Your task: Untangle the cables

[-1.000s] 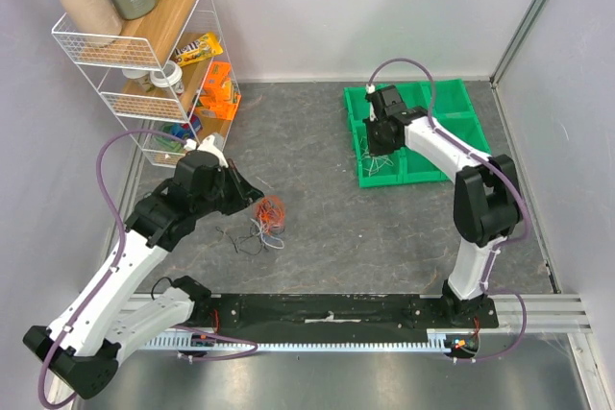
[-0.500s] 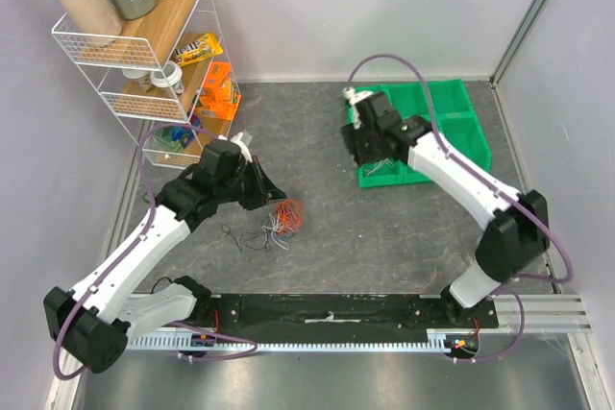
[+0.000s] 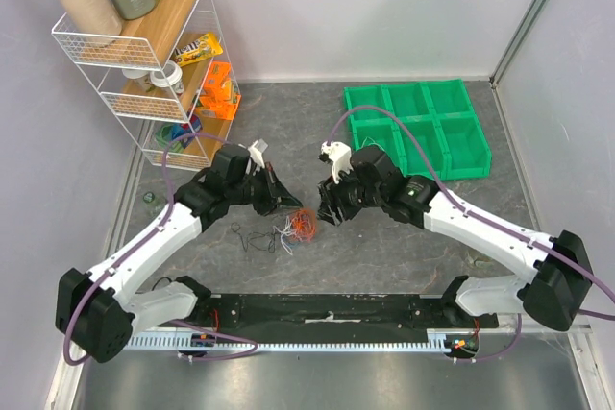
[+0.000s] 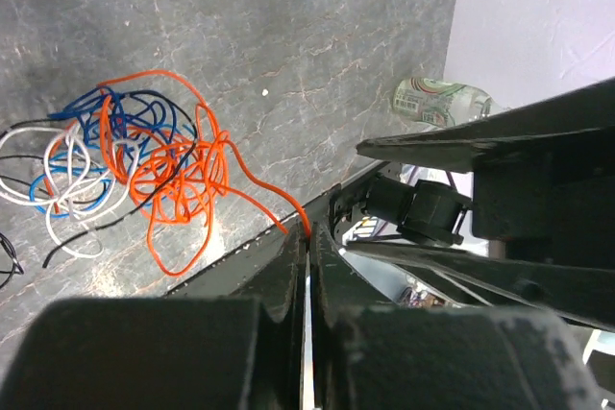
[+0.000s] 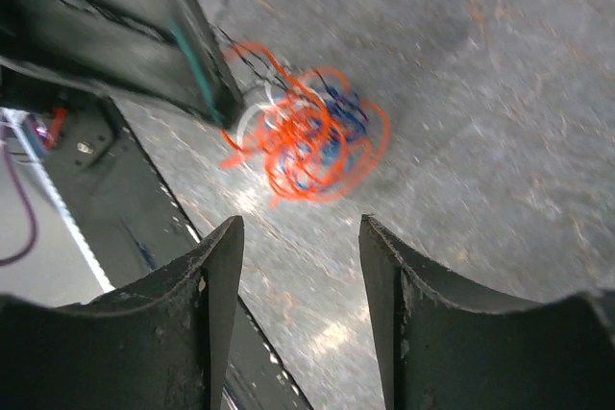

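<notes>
The cables [image 3: 296, 226] lie as one small tangle of orange, blue, white and black wires on the grey table. My left gripper [image 3: 288, 205] is just left of and above the tangle. In the left wrist view the left gripper [image 4: 307, 237] is shut on a loop of the orange wire [image 4: 183, 175], which runs from the jaws down to the bunch. My right gripper [image 3: 332, 213] is close on the tangle's right side. In the right wrist view the right gripper [image 5: 300, 237] is open and empty, with the tangle [image 5: 312, 136] just beyond its fingertips.
A white wire rack [image 3: 144, 55] with bottles and small items stands at the back left. A green tray of bins [image 3: 423, 127] sits at the back right. A small bottle [image 3: 149, 199] lies by the rack's foot. A black rail [image 3: 327, 309] runs along the near edge.
My left gripper has moved right, dragging the tangle with it. My right arm has swung from the green bins down and left to the tangle.
</notes>
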### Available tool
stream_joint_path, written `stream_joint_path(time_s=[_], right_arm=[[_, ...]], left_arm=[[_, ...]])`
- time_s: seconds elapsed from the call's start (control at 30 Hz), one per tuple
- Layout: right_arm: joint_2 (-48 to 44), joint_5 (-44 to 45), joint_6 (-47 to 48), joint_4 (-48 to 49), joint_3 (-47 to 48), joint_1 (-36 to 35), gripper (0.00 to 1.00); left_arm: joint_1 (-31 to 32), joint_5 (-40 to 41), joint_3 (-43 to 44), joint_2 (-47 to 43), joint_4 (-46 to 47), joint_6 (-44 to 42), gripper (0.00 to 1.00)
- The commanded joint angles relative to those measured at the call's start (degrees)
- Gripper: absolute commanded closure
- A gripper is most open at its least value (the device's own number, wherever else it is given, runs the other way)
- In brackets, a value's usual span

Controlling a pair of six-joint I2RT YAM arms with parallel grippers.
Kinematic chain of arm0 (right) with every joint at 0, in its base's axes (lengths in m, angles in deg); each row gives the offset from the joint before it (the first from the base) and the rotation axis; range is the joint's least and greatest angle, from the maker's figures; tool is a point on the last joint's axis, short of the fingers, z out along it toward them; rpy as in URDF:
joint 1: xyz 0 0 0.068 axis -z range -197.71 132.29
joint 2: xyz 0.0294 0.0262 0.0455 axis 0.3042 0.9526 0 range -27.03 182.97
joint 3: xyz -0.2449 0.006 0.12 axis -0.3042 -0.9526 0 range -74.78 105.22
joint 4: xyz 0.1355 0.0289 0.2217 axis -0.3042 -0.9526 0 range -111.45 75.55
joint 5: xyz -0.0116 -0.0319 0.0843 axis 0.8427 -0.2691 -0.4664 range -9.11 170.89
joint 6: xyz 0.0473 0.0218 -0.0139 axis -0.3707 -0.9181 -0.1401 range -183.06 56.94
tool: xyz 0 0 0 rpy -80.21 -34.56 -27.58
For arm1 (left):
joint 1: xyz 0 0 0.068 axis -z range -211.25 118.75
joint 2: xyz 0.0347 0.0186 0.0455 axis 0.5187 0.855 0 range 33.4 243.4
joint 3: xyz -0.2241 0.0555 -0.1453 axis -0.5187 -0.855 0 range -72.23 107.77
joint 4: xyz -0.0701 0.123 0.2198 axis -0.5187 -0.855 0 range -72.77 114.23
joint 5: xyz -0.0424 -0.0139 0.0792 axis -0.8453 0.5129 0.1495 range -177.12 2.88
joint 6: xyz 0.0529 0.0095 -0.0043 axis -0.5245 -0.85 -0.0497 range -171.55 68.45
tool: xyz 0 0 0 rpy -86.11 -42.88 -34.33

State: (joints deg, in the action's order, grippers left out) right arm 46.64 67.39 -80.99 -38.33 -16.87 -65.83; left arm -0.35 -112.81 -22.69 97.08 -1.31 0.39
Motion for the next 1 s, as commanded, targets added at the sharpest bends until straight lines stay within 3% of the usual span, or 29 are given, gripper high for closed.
stream_joint_path(time_s=[0.0,0.33,0.97], right_arm=[[-1.9,-6.4,-2.1,11.4,-0.7,-0.7,0.42],[-2.1,-7.2,-7.0,22.6,-5.9,-3.3,0.45],[0.1,4.0,-4.3,23.1,-7.4,-5.0,0.6]], left_arm=[[0.1,-3.0,-6.3,-5.8,9.1,8.2,0.98],[0.2,-4.1,-6.1,-4.2,10.2,11.8,0.98],[0.0,-5.0,-2.4,-3.0,10.4,13.1,0.98]])
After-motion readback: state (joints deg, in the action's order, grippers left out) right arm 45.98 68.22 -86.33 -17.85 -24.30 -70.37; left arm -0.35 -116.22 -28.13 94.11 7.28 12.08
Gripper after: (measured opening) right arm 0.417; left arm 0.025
